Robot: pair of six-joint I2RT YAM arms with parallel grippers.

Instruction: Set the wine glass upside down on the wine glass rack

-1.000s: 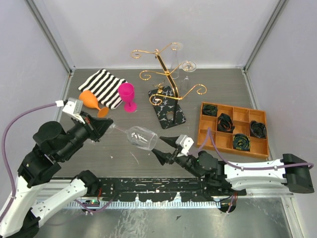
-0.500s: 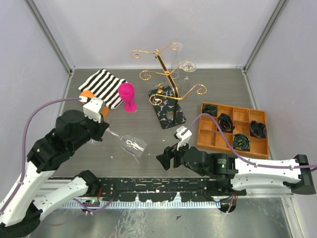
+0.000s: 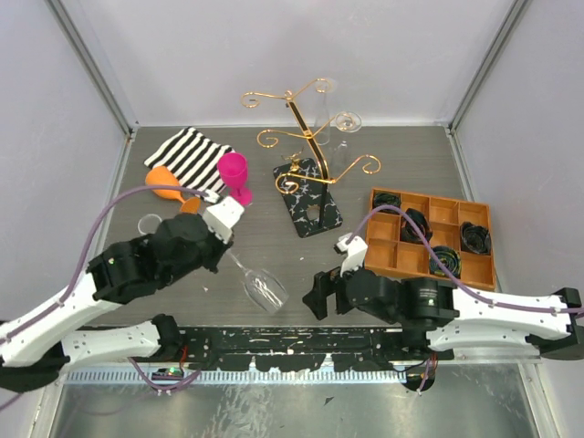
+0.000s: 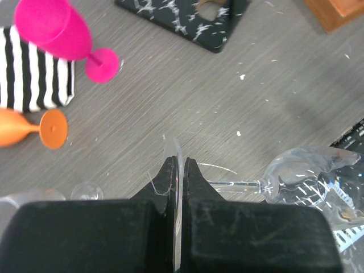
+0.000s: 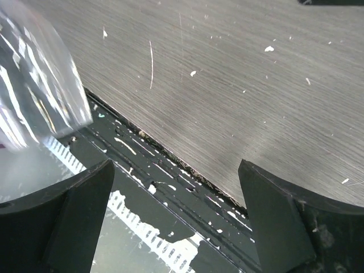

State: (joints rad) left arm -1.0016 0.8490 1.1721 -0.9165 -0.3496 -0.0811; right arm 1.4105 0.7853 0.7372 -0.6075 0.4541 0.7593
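The left tool (image 3: 225, 252) is pinched almost shut on the thin foot of the glass (image 3: 265, 290). The glass hangs bowl-down and tilted toward the lower right, low in the middle of the top view, over the near edge of the tabletop (image 3: 411, 160). In the left wrist view the foot shows edge-on between the fingers (image 4: 165, 177). The right tool (image 3: 316, 296) stands wide and holds nothing, just right of the bowl. The rack (image 3: 307, 146) is well apart, at upper middle. For the carry, I judge the pinch must stay firm, since a foot held by its rim can pivot. Lift with the bowl down, steer clear of the pink goblet (image 3: 234, 173), and slide the stem into a free curled arm so the foot rests on the wire. Since a second ago the left arm has swung toward centre, the glass has tipped from nearly level to bowl-down, and the right tool has opened wider and backed off the bowl's rim.
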